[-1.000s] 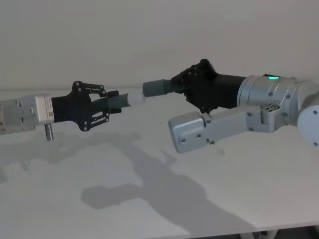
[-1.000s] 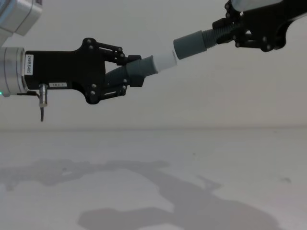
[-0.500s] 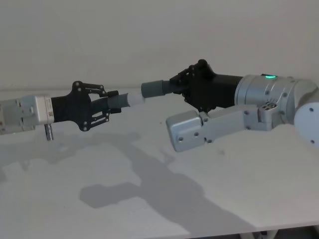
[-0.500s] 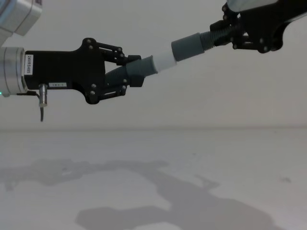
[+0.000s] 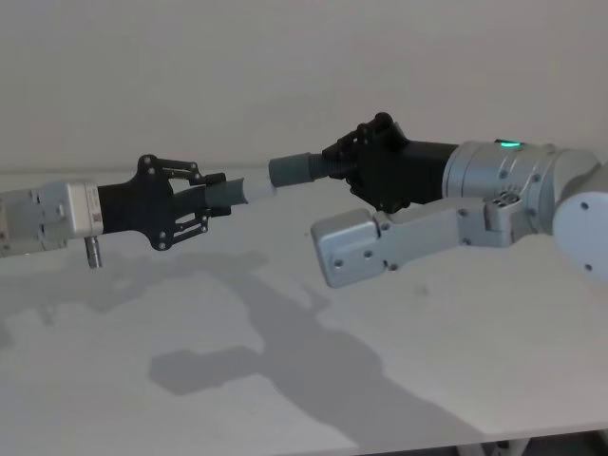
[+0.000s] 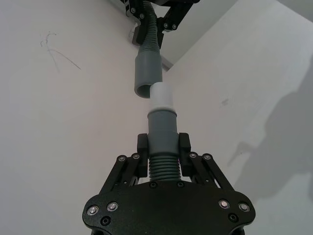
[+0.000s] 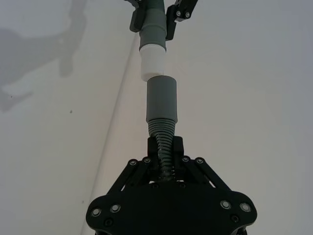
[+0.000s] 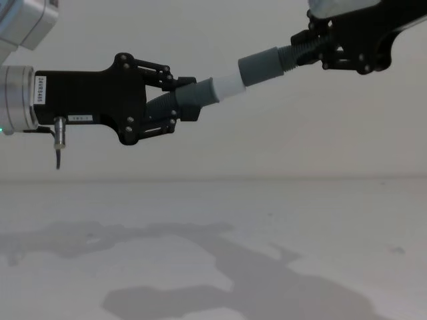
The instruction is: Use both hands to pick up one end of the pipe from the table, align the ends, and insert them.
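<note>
Hands (image 8: 175, 101) (image 8: 319, 47) hold pipe ends (image 8: 235, 80) touching above table (image 8: 267, 220)

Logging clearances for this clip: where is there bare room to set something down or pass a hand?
The table under both raised arms lies bare apart from shadows. It is crowded in mid-air, where the left gripper and right gripper bring white tip and grey collar together.
</note>
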